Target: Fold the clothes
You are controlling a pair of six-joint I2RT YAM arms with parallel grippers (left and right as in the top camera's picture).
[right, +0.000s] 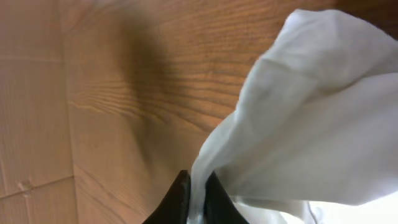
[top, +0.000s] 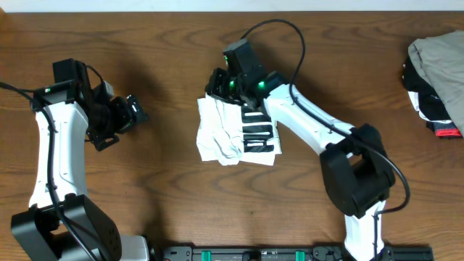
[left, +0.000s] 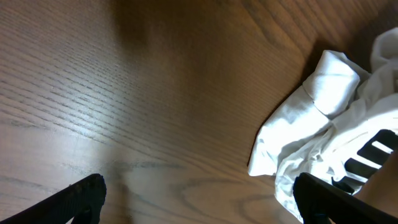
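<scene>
The clothes [top: 232, 130], a white T-shirt with black lettering, lie crumpled in a small bundle at the table's middle. My right gripper [top: 217, 85] is at the bundle's far edge, shut on a fold of the white cloth; the right wrist view shows its black fingertips [right: 180, 199] pinching the clothes [right: 298, 124], which stretch up and away. My left gripper [top: 129, 116] hovers open to the left of the bundle, apart from it. In the left wrist view the clothes [left: 323, 124] lie at the right, partly behind one wide-spread finger [left: 323, 196].
A heap of beige-grey, black and red garments [top: 438, 80] lies at the table's far right edge. The wooden table [top: 167, 188] surrounds the bundle.
</scene>
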